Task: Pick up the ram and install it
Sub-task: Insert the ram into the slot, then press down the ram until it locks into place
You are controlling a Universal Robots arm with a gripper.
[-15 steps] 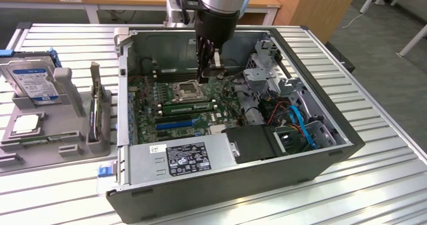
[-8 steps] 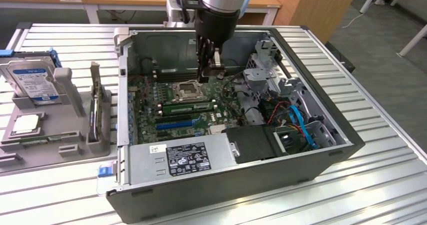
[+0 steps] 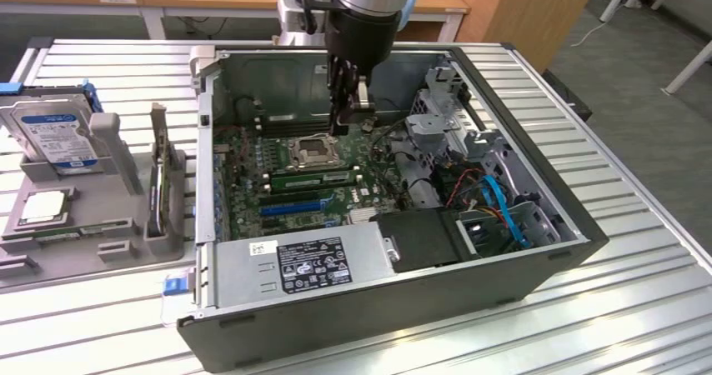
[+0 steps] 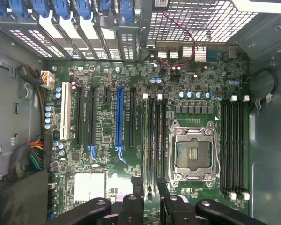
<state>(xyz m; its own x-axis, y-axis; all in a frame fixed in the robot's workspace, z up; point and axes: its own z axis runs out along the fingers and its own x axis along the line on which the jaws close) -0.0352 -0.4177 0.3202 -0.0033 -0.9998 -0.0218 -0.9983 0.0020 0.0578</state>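
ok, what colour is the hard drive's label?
The hard drive's label is blue and white; exterior view shows it best.

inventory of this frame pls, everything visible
table: 1, silver slatted, under everything
computer case: 1, dark grey, open, mid-table
motherboard: 1, green, inside case
processor socket: 1, silver, on motherboard
ram: 2, green, one standing in slot beside socket, one in tray
power supply: 1, silver, black label, inside case
tray: 1, grey, exterior view's left
hard drive: 1, silver, blue-white label, in tray
processor chip: 1, silver, in tray
gripper: 1, black, above motherboard by socket
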